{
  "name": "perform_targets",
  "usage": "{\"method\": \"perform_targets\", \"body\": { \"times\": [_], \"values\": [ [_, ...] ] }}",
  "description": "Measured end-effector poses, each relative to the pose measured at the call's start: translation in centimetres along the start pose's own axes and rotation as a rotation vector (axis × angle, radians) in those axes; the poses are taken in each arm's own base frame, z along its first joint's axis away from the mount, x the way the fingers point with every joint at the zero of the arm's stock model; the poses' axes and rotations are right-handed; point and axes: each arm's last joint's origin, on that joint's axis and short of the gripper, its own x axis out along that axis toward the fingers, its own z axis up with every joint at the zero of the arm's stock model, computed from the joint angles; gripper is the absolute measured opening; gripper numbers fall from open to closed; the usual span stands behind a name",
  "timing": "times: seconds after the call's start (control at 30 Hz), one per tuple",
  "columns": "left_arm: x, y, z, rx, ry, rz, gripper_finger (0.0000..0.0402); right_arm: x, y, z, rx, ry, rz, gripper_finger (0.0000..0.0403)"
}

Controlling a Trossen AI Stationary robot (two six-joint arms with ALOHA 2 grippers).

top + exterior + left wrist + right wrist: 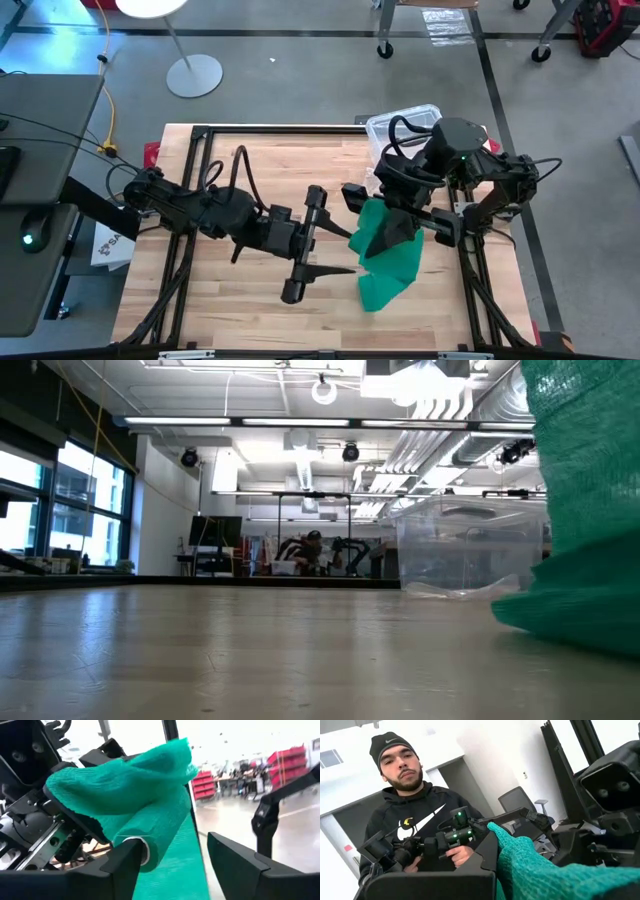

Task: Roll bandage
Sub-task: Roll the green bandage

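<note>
Your right gripper's fingers [492, 857] are clamped shut on the upper end of the green stretchy fabric bandage [390, 255], holding it lifted above the pale wooden worktop [230, 300] on its right side, the loose lower end lying on the wood. Your left gripper's fingers [125, 862] stand open around the bandage's rolled part, just beside the right gripper. A clear plastic box [470, 550] sits behind.

A green mesh bandage [390, 255] hangs lifted over the right half of the wooden desk [220, 300], its upper end bunched and partly wound into a loose roll around a pale core, the rest falling as a flat, wide strip whose lower end lies crumpled on the desk surface near the front edge
</note>
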Motion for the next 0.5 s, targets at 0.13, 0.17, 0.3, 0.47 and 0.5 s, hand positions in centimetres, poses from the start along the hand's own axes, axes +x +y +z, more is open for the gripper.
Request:
{"method": "perform_targets", "body": {
  "times": [0.13, 0.17, 0.3, 0.47, 0.5],
  "values": [
    [0.02, 0.15, 0.10, -0.041, -0.013, 0.005, 0.0169, 0.00, -0.01, 0.00, 0.000, -0.001, -0.001, 0.0000],
    [0.02, 0.19, 0.09, -0.041, -0.013, 0.006, 0.0157, 0.00, -0.01, 0.00, 0.000, -0.001, -0.002, 0.0000],
    [0.04, 0.36, 0.13, -0.042, -0.021, 0.012, 0.0103, 0.00, -0.01, 0.02, 0.001, -0.008, -0.011, 0.0000],
    [-0.13, 0.27, 0.28, -0.043, -0.023, -0.041, 0.0031, -0.01, -0.04, 0.00, 0.003, -0.006, -0.014, 0.0000],
    [-0.31, 0.28, 0.49, -0.053, -0.028, -0.065, 0.0018, -0.01, -0.07, -0.03, 0.006, -0.004, -0.016, 0.0000]
  ]
}}
